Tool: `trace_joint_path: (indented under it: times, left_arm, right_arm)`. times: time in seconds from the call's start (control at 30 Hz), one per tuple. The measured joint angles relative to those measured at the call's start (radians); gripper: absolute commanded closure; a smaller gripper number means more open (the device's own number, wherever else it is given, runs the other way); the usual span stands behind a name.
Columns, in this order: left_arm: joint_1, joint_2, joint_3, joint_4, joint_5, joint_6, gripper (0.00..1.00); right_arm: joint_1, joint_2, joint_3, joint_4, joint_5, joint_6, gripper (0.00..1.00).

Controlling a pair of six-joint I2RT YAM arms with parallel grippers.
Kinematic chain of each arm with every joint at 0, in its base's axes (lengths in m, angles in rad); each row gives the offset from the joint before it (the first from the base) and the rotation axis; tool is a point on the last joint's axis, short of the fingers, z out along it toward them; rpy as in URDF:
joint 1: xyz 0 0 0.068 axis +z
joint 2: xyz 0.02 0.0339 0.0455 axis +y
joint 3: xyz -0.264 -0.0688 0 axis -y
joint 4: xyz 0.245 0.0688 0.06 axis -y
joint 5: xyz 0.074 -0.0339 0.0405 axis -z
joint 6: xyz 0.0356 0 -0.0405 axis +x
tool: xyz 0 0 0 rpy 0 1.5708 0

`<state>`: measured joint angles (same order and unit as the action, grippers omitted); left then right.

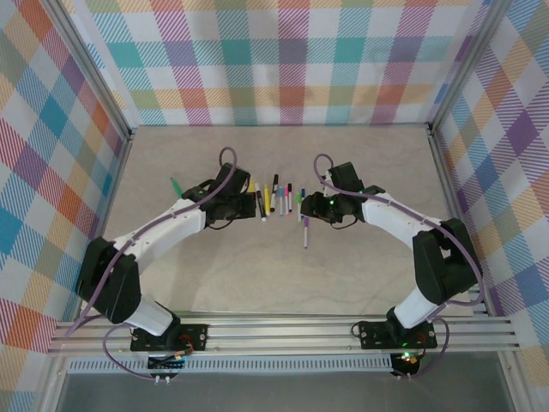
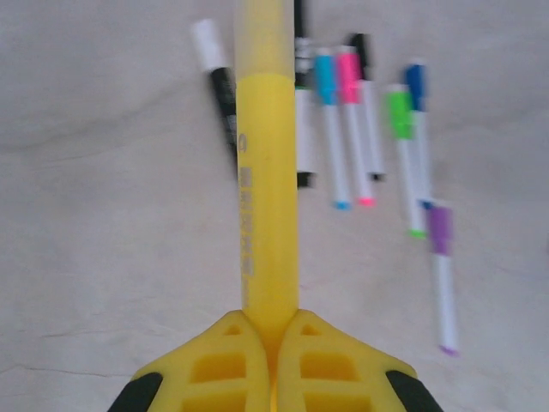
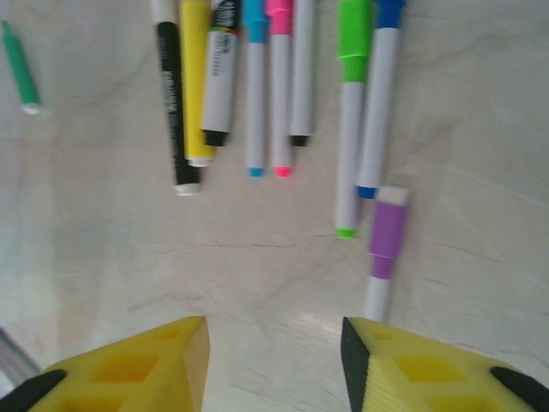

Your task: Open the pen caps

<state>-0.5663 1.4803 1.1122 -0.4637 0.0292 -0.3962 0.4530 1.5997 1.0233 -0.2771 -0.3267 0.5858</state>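
Mid-table, between the arms: a row of thin white marker pens [image 1: 279,199], coloured plastic caps [image 3: 353,30] on.
Left gripper [image 2: 271,339] has its jaws pressed onto a thick yellow highlighter [image 2: 267,172] by the row's left edge; right gripper [image 3: 274,343] hangs with jaws spread, near a purple-capped white pen [image 3: 388,232] lying just off the row. One green pen [image 1: 175,185] lies apart, left; bare beige tabletop [image 1: 257,275] runs to the checked walls [image 1: 283,60].
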Motion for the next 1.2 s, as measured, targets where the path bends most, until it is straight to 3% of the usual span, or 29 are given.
trace_joint_path:
  times: [0.13,0.33,0.8,0.87,0.97,1.2]
  left_arm:
    - [0.000,-0.024,-0.031,0.011,0.151,0.017,1.00]
    - [0.000,-0.025,-0.051,0.023,0.275,0.024,1.00]
    - [-0.017,-0.024,-0.051,0.051,0.356,0.027,1.00]
    - [-0.019,-0.021,-0.051,0.051,0.356,0.027,1.00]
    - [-0.021,-0.015,-0.051,0.051,0.356,0.027,1.00]
    - [-0.021,-0.015,-0.051,0.047,0.352,0.027,1.00]
  right_arm:
    - [0.000,0.001,0.000,0.121,-0.104,0.072,0.41]
    - [0.003,0.025,0.000,0.299,-0.236,0.180,0.41]
    - [0.057,0.130,0.080,0.369,-0.289,0.249,0.43]
    - [0.060,0.140,0.096,0.376,-0.290,0.251,0.47]
    - [0.064,0.157,0.112,0.382,-0.293,0.259,0.70]
    - [0.066,0.174,0.118,0.382,-0.293,0.269,1.00]
